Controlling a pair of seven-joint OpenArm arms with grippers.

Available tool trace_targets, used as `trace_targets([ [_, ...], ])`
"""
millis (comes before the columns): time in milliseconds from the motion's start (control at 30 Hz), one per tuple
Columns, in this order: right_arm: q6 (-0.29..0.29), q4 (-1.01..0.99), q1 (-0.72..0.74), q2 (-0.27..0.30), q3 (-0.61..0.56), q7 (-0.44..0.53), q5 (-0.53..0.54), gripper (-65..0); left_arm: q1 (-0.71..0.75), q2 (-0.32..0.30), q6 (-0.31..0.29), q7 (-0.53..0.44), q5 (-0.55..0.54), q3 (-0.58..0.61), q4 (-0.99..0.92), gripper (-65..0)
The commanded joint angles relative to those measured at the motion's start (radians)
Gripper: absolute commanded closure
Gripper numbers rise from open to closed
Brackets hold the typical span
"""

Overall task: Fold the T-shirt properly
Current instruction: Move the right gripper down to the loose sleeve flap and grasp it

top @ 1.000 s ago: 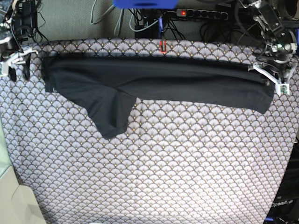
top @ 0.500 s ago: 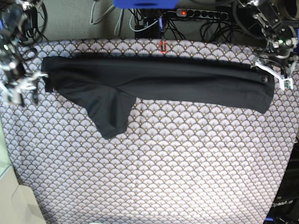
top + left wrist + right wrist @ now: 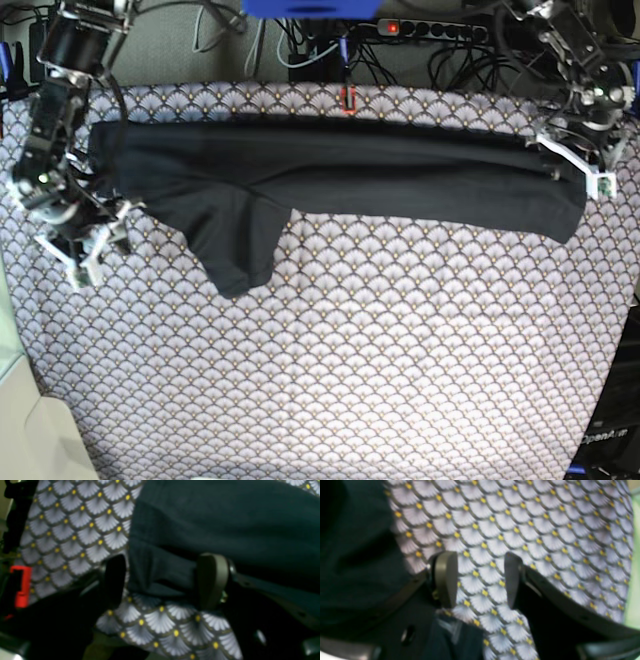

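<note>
The black T-shirt (image 3: 340,175) lies as a long narrow band across the far part of the table, one sleeve (image 3: 238,255) pointing toward the near side. My left gripper (image 3: 578,165) is at the shirt's right end. In the left wrist view the left gripper (image 3: 163,580) stands open, with a folded corner of the T-shirt (image 3: 160,572) lying between its fingers. My right gripper (image 3: 92,245) hovers just below the shirt's left end. In the right wrist view the right gripper (image 3: 478,580) is open over bare tablecloth, with the T-shirt (image 3: 352,555) off to its left.
A grey scallop-print tablecloth (image 3: 350,350) covers the table. A small red mark (image 3: 349,99) sits at the far edge, with a power strip (image 3: 430,30) and cables behind it. A cream surface (image 3: 30,430) borders the near left corner.
The right arm has swung from the table's far left corner toward the near side, to just below the shirt's left end. The left gripper's jaws have widened at the right end.
</note>
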Motion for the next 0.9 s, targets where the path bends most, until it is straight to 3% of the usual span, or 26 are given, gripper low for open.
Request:
trace_targets([
  [0,-0.003,-0.007,0.028,0.014,-0.014,0.004,0.007,-31.5,0.006,0.003,0.005,-0.012,-0.004,-0.024,0.018,-43.5],
  [167,-0.003,-0.106,0.075,0.009,-0.103,-0.008,0.009,-31.5,0.006,0.041,0.005,-0.012,0.002,-0.072,0.027,-43.5],
  [367,-0.003,-0.128,0.108,-0.022,-0.116,-0.008,0.007,-31.5,0.003,0.061,0.005,-0.012,0.002,-0.115,0.027,-43.5],
  [867,-0.003,-0.128,0.117,-0.097,-0.182,-0.01,0.006,-31.5,0.0,0.056,0.005,-0.012,0.004,-0.116,0.029,-43.5],
])
